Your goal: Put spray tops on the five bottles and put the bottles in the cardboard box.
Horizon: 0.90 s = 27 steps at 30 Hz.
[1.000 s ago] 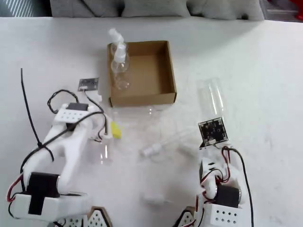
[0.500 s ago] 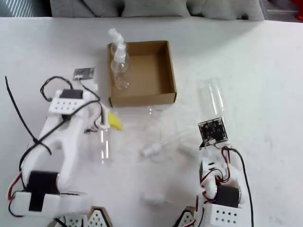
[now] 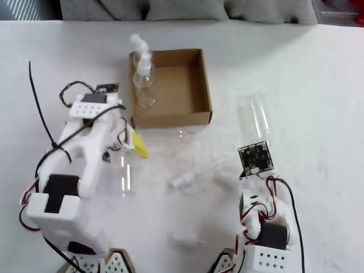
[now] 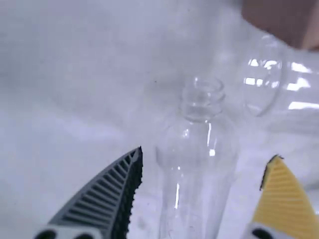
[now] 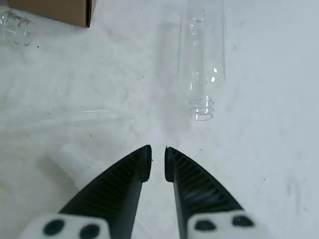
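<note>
A clear uncapped bottle point(image 4: 197, 164) lies on the white table, its neck point(image 4: 202, 99) toward the cardboard box point(image 3: 187, 85). My left gripper point(image 4: 207, 154) is open and straddles this bottle, grey finger on one side, yellow finger point(image 3: 138, 147) on the other, neither touching it. Two bottles with spray tops point(image 3: 142, 74) lie in the box along its left wall. My right gripper point(image 5: 157, 152) is shut on nothing, just short of the mouth of a second clear bottle point(image 5: 202, 59). A white spray top point(image 5: 75, 159) lies beside it.
A third uncapped bottle point(image 4: 269, 84) lies just in front of the box. The spray top with its tube point(image 3: 185, 181) rests mid-table, and another white top point(image 3: 185, 239) sits near the front edge. The right arm's base point(image 3: 264, 233) stands at the front right.
My left arm has swung up and toward the box, its gripper staying over the lying bottle. The right arm and the other things have not moved.
</note>
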### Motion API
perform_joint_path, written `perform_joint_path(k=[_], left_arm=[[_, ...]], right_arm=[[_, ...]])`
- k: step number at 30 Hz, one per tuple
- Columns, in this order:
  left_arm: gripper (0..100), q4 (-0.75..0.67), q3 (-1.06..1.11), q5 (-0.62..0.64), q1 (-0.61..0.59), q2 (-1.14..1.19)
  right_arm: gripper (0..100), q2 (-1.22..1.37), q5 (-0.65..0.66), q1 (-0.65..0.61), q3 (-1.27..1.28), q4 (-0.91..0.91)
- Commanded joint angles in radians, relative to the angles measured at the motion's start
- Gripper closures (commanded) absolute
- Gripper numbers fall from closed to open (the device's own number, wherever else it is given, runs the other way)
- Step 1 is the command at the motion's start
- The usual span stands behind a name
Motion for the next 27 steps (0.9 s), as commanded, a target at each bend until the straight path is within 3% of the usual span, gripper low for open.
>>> perform_joint_path(k=[1, 21, 27], left_arm=[[63, -0.041, -0.041, -0.005, -0.008, -0.004], [63, -0.175, 0.061, -0.012, 0.01, -0.001], [63, -0.285, 0.141, -0.011, 0.016, -0.001]], right_arm=[[96.4, -0.005, 0.011, -0.03, 0.002, -0.024], [96.4, -0.005, 0.041, -0.041, 0.008, -0.024], [96.4, -0.005, 0.041, -0.041, 0.008, -0.024]])
